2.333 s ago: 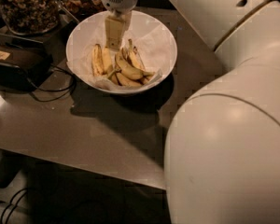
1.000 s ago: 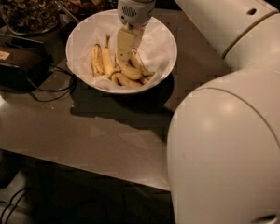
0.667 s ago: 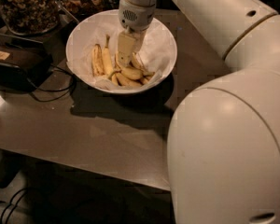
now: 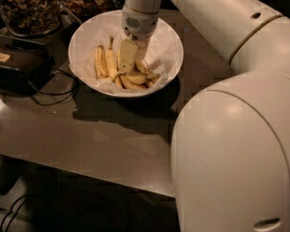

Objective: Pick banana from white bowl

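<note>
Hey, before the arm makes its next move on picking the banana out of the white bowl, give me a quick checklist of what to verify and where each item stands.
1. Is the gripper down in the white bowl? Ok, it sits low over the banana pile.
2. Does it have hold of a banana? Cannot tell.
3. Is the long banana with the dark stem exposed? Ok, it lies uncovered just left of the gripper.
4. Is the bowl flat on the table? Ok.
5. Is the way up free? Ok, the nut jar and black box stand left of the bowl, outside it.
</note>
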`<state>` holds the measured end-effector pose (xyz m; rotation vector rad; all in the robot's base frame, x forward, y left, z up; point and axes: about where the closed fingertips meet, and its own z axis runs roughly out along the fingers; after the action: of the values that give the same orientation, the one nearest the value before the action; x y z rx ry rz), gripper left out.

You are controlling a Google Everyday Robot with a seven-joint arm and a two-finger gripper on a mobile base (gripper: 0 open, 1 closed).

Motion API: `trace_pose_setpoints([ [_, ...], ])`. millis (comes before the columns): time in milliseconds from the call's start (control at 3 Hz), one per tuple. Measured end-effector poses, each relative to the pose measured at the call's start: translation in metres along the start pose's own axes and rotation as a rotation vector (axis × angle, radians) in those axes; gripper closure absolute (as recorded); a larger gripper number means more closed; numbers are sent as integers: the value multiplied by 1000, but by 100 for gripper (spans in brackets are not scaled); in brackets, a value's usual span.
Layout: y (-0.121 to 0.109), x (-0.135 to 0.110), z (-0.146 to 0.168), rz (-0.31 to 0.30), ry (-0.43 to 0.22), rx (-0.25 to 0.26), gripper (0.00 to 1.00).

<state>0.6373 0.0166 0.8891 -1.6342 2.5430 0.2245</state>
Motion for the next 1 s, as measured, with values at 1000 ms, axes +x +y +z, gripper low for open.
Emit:
trace_pose_setpoints([
  [1000, 6, 0, 5, 2, 15, -25, 44],
])
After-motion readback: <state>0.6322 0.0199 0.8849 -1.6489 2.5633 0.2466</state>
